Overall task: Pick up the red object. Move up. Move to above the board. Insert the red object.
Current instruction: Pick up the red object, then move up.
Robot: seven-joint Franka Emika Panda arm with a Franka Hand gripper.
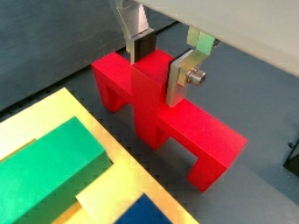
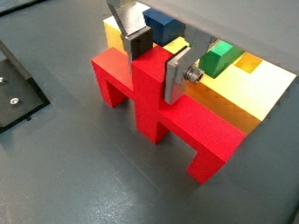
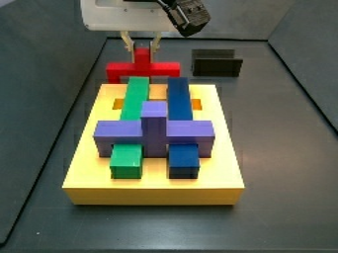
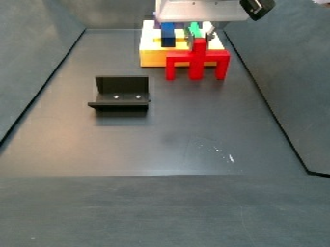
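Both wrist views look down closely past the hand (image 1: 156, 59) at the red object (image 2: 158, 109). Both side views sit higher and farther off, facing the yellow board (image 3: 154, 178) from opposite ends; one has the fixture (image 4: 120, 95) nearest.

It was a lab test cell: a dark walled floor (image 4: 154, 145), a dark L-shaped fixture (image 4: 120, 95), and a silver two-finger gripper (image 2: 156, 54) over a red block piece (image 2: 158, 109).

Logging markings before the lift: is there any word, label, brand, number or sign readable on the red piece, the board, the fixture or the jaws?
None: no text, number or sign is readable in any view.
Red object: plain, no marking.
Board and its blocks: plain colours only.
Fixture: only small pale dots like screws, no label.
Gripper, around the red object's upright bar: bare silver fingers, nothing printed.
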